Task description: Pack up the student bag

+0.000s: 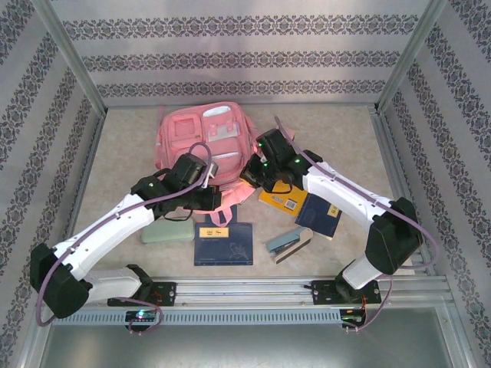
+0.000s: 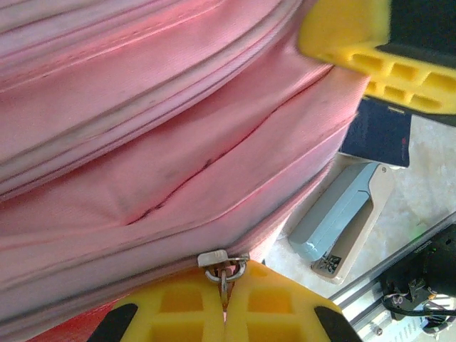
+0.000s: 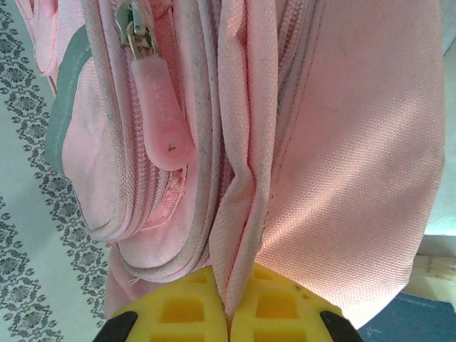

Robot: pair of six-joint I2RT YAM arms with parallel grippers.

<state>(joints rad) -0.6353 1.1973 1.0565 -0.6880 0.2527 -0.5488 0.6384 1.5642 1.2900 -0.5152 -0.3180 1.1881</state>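
The student bag (image 1: 201, 130) has its near edge raised off the tabletop (image 1: 345, 138), held by both pincers. At its near edge, the left pincer (image 2: 225, 286) squeezes tight on a little metal zip pull (image 2: 221, 262). Beside it, the right pincer (image 3: 229, 308) pinches a fold of the pink cloth.

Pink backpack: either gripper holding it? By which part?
Both: left gripper shut on the small metal zipper pull of the soft pink fabric backpack; right gripper pinches a fold of its fabric beside a zip.

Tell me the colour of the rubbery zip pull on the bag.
Pink zip pull, matching the student bag; clearest in the right wrist view.
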